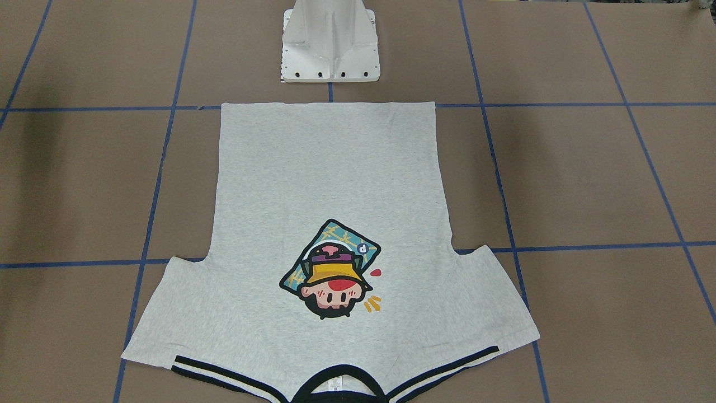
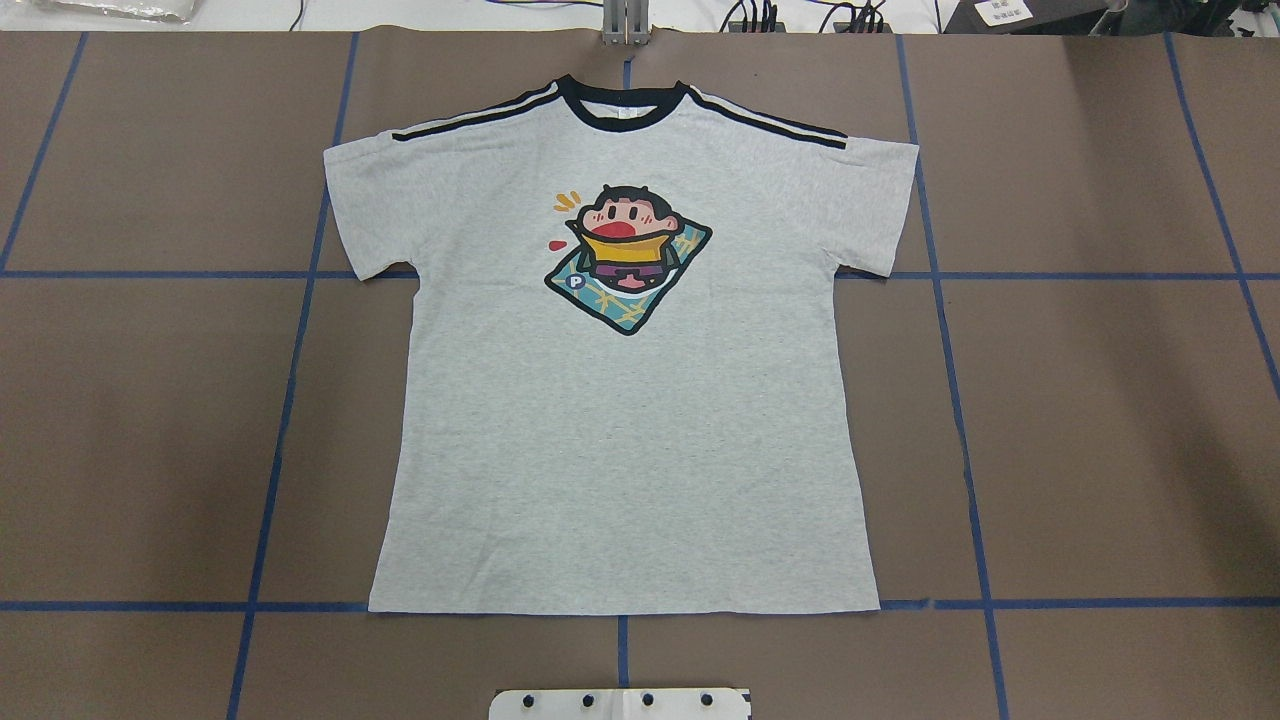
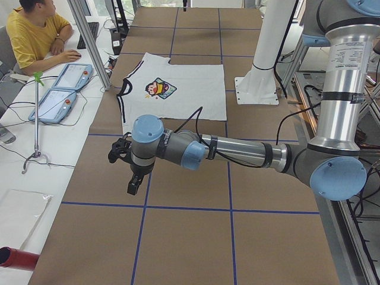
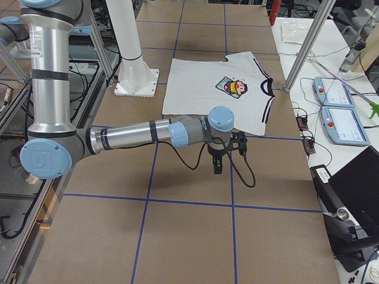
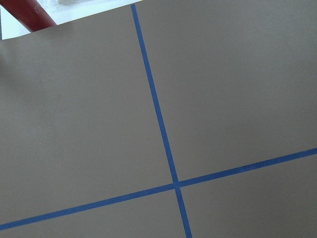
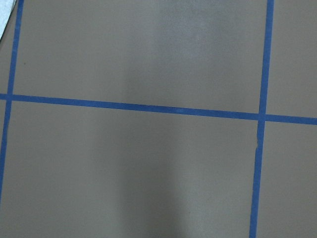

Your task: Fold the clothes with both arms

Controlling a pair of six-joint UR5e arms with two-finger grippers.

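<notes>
Shirts on the table point(image 2: 1100, 420): just one. The grey T-shirt point(image 2: 620, 450) lies flat in the middle with its front up. Its bottom edge is near the white base point(image 1: 330, 42) and its black collar point(image 2: 622, 110) points away from the base.

From left to right in the overhead view, the shirt shows a left sleeve point(image 2: 365, 205), a cartoon picture point(image 2: 628, 258) in the middle, and a right sleeve point(image 2: 875, 205). That makes two sleeves, both spread out. Each shoulder has two black stripes.

There are two arms, and neither touches the shirt. The left arm point(image 3: 237, 151) reaches out high over bare brown table, off to the shirt's side. Its left claw point(image 3: 133, 189) points down and holds nothing. It shows only from the side, so you cannot tell how wide it is open. The left wrist view shows table and two blue lines point(image 5: 173, 183) that cross, with a red tube and a bit of the white desk at the top left.

The right arm point(image 4: 136, 135) reaches out the same way on the shirt's other side. The right claw point(image 4: 217, 168) points down and holds nothing, and you cannot tell how wide it is open either. The right wrist view shows table and three blue lines.

One person point(image 3: 38, 32) in a yellow top sits at a white desk beside the table.
</notes>
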